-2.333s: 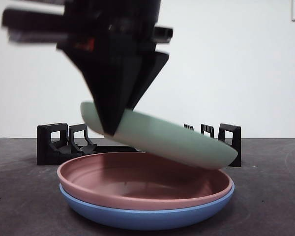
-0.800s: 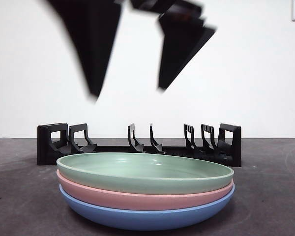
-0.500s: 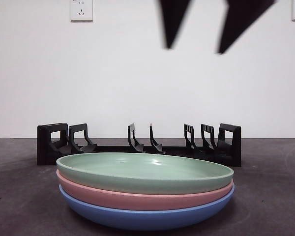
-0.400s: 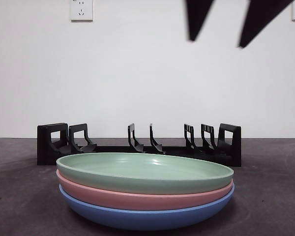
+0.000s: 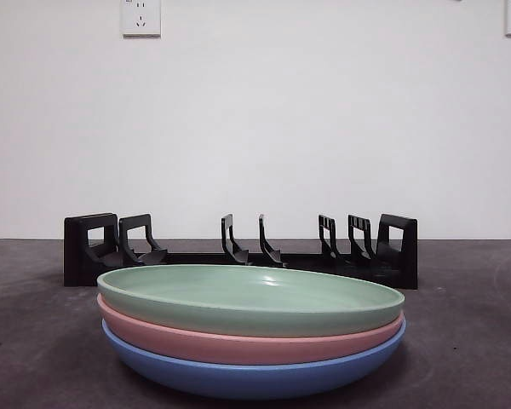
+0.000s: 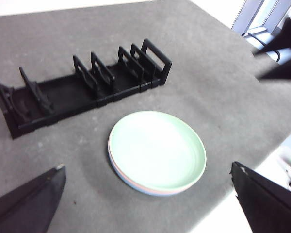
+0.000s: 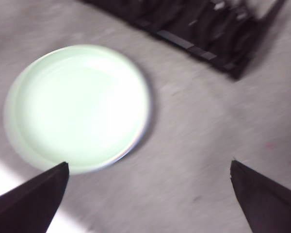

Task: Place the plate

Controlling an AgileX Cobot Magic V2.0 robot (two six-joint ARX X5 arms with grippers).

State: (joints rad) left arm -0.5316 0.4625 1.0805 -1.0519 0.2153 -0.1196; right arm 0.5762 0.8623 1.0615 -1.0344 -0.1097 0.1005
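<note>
The green plate (image 5: 251,298) lies flat on top of a pink plate (image 5: 238,345), which rests on a blue plate (image 5: 255,377), all stacked at the table's front. From above, the green plate (image 6: 157,150) (image 7: 80,107) hides most of the two beneath it. My left gripper (image 6: 146,166) hangs high above the stack, open, with nothing between its jaws. My right gripper (image 7: 149,162) is also open and holds nothing; it is high up beside the stack, and its view is blurred. Neither gripper shows in the front view.
A black slotted plate rack (image 5: 238,251) (image 6: 82,87) (image 7: 194,29) stands behind the stack with no plates in its slots. The grey table (image 6: 223,97) spreads around it. The other arm's dark tip (image 6: 281,48) shows at one side of the left wrist view.
The green plate was let go onto the pink plate and now lies flat. The open gripper that carried it rose, moved right and left the front view.
</note>
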